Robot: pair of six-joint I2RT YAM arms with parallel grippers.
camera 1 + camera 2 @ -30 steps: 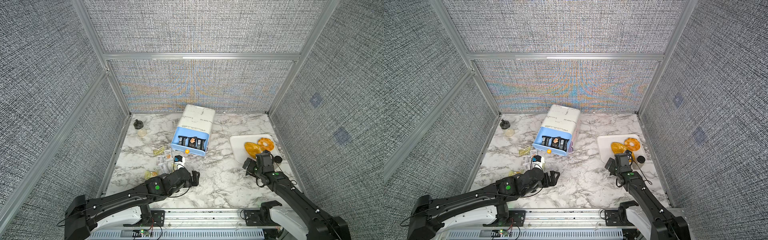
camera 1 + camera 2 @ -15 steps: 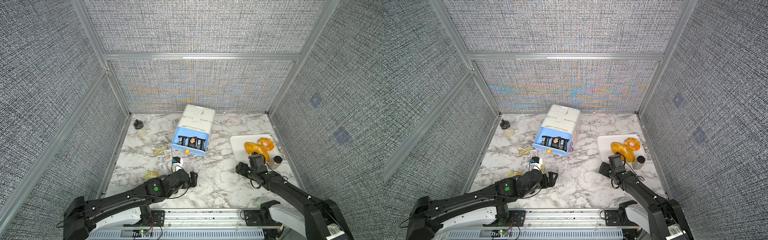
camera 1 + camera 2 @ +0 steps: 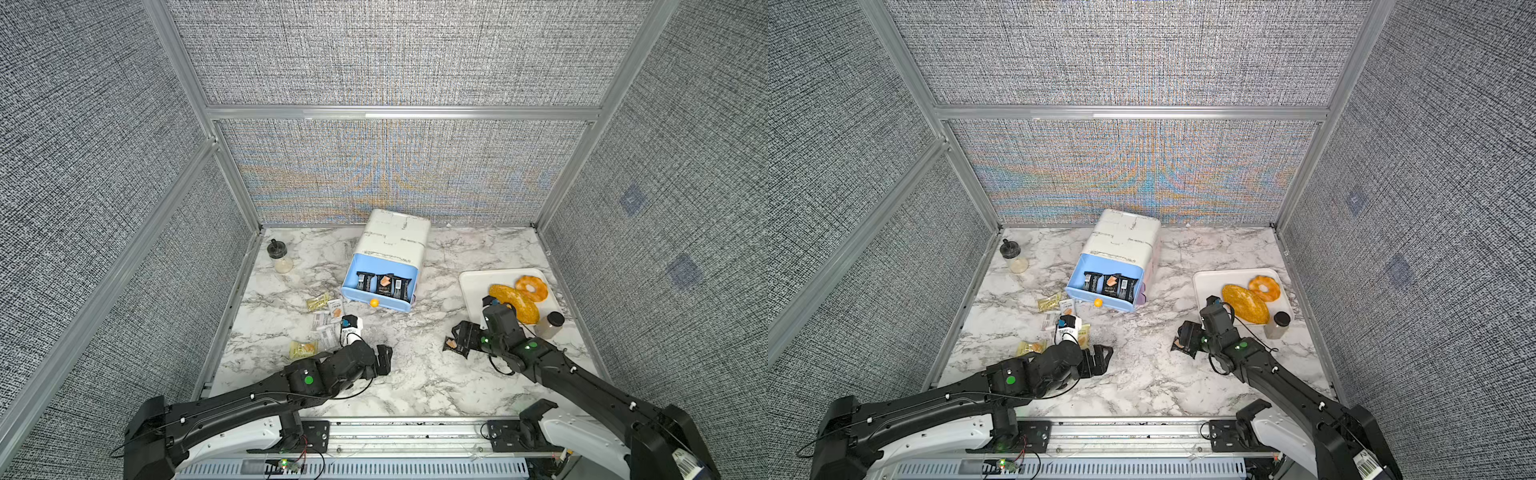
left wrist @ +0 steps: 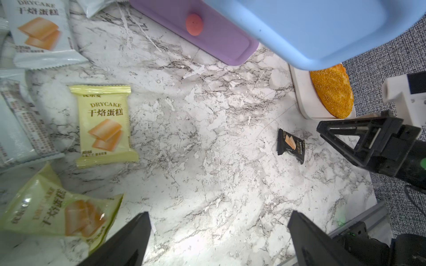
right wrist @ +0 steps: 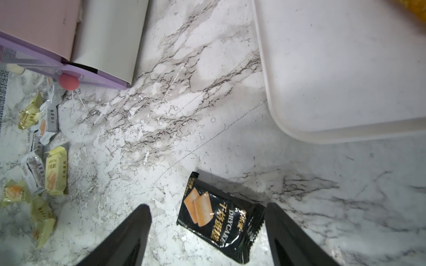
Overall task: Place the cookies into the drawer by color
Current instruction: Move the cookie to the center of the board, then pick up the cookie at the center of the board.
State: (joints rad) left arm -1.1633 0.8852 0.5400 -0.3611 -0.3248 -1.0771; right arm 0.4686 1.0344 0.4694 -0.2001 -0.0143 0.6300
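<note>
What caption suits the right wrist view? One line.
Open right gripper straddles black cookie packet on marble tabletop beside white tray.

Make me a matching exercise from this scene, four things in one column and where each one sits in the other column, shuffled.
Things:
1. bread loaf
2. lone black packet
3. glass jar
4. three black packets

Places:
A. inside the open blue drawer
B. far left corner of the table
C. on the white tray
D. on the table, within the open right tool

Pairs: 1-C, 2-D, 3-B, 4-A
</note>
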